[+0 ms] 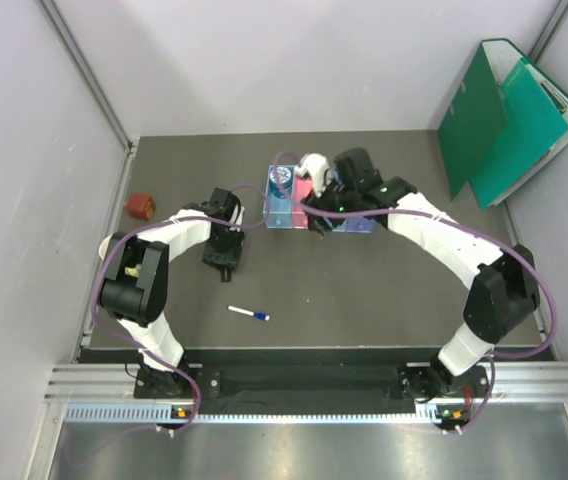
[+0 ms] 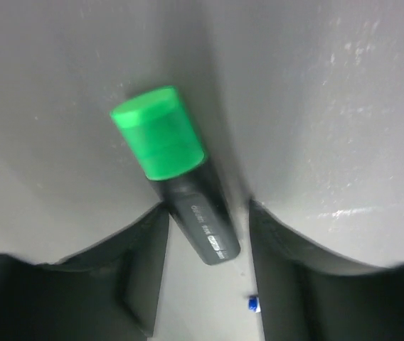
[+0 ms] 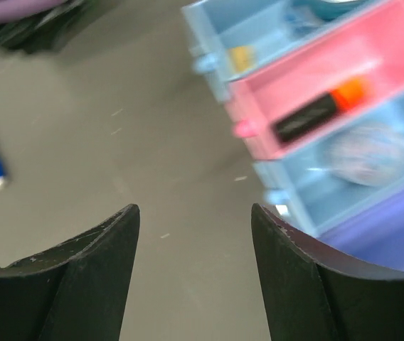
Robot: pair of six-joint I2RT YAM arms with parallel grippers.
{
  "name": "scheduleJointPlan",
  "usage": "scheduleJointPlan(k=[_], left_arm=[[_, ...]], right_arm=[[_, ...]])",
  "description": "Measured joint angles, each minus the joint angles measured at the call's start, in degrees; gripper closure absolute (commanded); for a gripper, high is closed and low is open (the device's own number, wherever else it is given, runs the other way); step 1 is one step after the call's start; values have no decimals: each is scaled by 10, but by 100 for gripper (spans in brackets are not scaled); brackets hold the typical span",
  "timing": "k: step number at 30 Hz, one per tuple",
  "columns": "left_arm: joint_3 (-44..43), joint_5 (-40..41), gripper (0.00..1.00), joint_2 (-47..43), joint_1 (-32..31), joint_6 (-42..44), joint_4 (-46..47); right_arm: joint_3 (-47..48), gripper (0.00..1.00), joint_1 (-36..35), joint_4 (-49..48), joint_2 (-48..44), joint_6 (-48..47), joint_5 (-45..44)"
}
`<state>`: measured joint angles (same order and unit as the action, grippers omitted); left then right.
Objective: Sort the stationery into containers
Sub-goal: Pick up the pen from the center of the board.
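A green highlighter point(image 2: 181, 192) with a black body lies on the grey table. My left gripper point(image 2: 208, 213) is open, and the highlighter's black end sits between its fingers; in the top view this gripper point(image 1: 222, 256) is left of the bins. The four joined bins point(image 1: 286, 212) stand at mid-table. My right gripper point(image 3: 195, 213) is open and empty, raised over the table beside them point(image 1: 316, 218). The pink bin point(image 3: 394, 42) holds the orange-and-black highlighter point(image 3: 319, 110). A light blue bin point(image 3: 259, 28) holds the tan eraser point(image 3: 241, 57). A white pen with blue cap point(image 1: 249, 314) lies on the table.
A small red-brown object point(image 1: 141, 206) sits at the far left. A pale round thing is at the table's left edge, by the left arm. Green folders point(image 1: 504, 120) lean in the back right corner. A pale round item point(image 3: 369, 153) lies in the second light blue bin.
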<state>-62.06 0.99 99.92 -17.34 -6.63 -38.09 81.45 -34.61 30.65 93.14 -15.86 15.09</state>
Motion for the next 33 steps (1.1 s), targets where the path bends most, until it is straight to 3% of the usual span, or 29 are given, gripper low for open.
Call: scheduleJointPlan(k=[5, 10, 23, 33], left_arm=[[2, 4, 84, 0, -1, 2, 16], [5, 5, 100, -2, -1, 3, 21], [13, 14, 100, -14, 1, 11, 46], [12, 19, 100, -110, 8, 26, 55]], right_arm=[[-16, 34, -63, 44, 1, -40, 18], [-20, 33, -118, 60, 10, -70, 17], [-20, 31, -226, 67, 38, -81, 6], [-21, 28, -289, 60, 80, -80, 5]])
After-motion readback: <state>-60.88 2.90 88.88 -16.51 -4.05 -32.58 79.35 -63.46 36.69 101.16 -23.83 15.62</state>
